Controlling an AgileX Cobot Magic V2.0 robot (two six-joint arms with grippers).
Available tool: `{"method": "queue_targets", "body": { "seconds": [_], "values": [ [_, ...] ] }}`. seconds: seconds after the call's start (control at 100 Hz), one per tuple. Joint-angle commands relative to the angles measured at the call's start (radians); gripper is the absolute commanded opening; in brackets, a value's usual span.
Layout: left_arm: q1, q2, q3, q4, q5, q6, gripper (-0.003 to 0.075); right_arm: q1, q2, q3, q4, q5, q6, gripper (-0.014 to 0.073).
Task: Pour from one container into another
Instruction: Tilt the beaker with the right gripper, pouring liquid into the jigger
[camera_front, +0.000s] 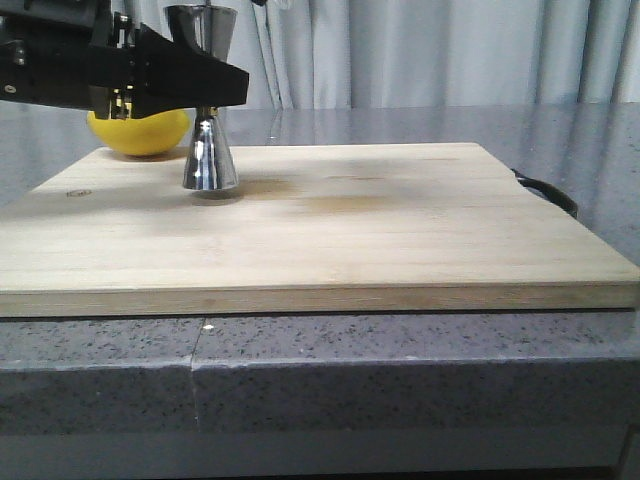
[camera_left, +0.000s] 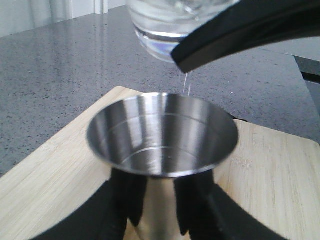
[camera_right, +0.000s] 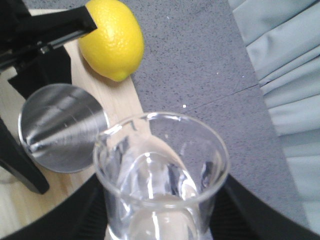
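Note:
The shiny metal hourglass cup (camera_front: 209, 160) stands upright on the wooden board (camera_front: 380, 240). My left gripper (camera_front: 215, 90) is shut on its narrow waist, and in the left wrist view the black fingers (camera_left: 132, 200) hug the stem below the cup's open mouth (camera_left: 162, 135). The clear glass beaker (camera_right: 160, 175) holds clear liquid, and my right gripper (camera_right: 160, 215) is shut on it. It hangs tilted just above the metal cup (camera_right: 60, 127), lip toward it. Thin drops fall from the beaker (camera_left: 160, 25) next to the right gripper's finger (camera_left: 250, 30). The front view does not show the beaker.
A yellow lemon (camera_front: 140, 130) lies at the board's far left corner, right behind the cup, and shows again as the lemon (camera_right: 112, 40) in the right wrist view. A dark handle-like object (camera_front: 550, 190) sits off the board's right edge. Grey stone counter (camera_front: 400, 360) surrounds the board.

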Motion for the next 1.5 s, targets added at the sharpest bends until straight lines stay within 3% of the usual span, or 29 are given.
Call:
{"method": "queue_targets", "body": {
  "seconds": [0.0,0.22,1.491],
  "values": [
    [-0.007,-0.039,-0.028,-0.077,0.117,-0.005,0.0187,0.009,-0.043,-0.041,-0.068,-0.060,-0.035,0.0327],
    [-0.007,-0.039,-0.028,-0.077,0.117,-0.005,0.0187,0.016,-0.032,-0.041,-0.153,-0.064,-0.048,0.0327],
    [-0.007,-0.039,-0.028,-0.077,0.117,-0.005,0.0187,0.026,-0.029,-0.041,-0.217,-0.155,-0.269,0.0326]
  ]
}}
